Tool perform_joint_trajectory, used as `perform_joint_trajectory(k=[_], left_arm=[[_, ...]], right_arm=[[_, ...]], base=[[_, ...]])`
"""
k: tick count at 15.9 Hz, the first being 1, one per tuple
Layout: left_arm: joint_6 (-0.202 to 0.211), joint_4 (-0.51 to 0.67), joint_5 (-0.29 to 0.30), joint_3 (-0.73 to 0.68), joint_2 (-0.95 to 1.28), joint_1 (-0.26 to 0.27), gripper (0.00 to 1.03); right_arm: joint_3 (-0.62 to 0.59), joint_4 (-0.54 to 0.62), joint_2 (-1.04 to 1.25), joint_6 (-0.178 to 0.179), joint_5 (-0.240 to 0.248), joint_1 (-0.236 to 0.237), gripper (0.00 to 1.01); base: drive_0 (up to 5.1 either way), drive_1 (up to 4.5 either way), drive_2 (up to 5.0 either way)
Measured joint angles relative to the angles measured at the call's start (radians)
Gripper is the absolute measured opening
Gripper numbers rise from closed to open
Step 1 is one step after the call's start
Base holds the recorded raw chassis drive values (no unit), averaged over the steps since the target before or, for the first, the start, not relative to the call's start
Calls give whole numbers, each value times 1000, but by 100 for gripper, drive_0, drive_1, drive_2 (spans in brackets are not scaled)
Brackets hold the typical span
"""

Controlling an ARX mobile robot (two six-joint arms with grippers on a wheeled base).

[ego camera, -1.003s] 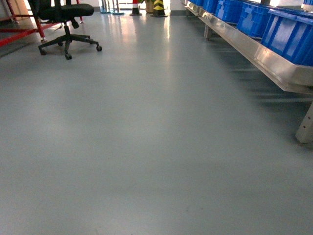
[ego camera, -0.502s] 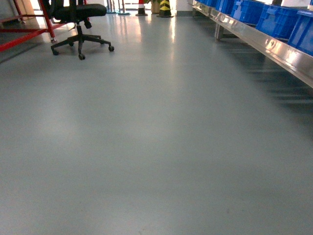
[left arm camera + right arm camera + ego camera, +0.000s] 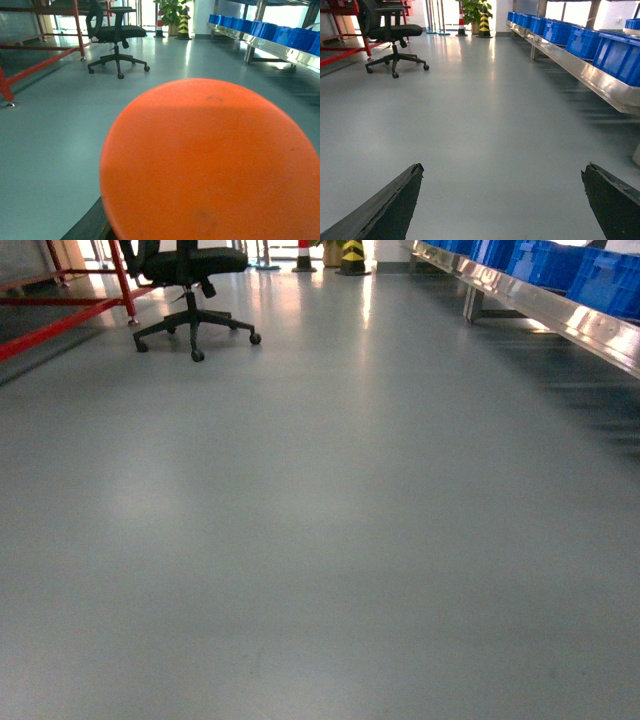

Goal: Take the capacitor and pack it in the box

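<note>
Right gripper [image 3: 502, 200] fingers spread wide over bare grey floor [image 3: 320, 540]. Left gripper hidden behind an orange disc [image 3: 210, 165] capacitor, state can't tell. No box in view. Office chair [image 3: 190, 280] has slid right in head view; blue bins [image 3: 570, 265] shifted off toward the right edge.

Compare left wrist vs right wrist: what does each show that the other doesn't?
Only left wrist: a large orange disc capacitor filling the foreground, hiding the gripper.
Only right wrist: the right gripper, its dark fingertips wide apart over bare floor, nothing between them.
Both: the black office chair, red frame, potted plant, striped post, blue bins on the metal rack. No box in either.
</note>
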Motion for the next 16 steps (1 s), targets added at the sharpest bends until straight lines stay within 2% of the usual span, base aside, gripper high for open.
perform_joint_trajectory(k=[16], left_arm=[[0, 0, 0, 0, 0, 0, 44]], right_arm=[[0, 2, 0, 0, 0, 0, 98]], base=[[-490, 247, 247]])
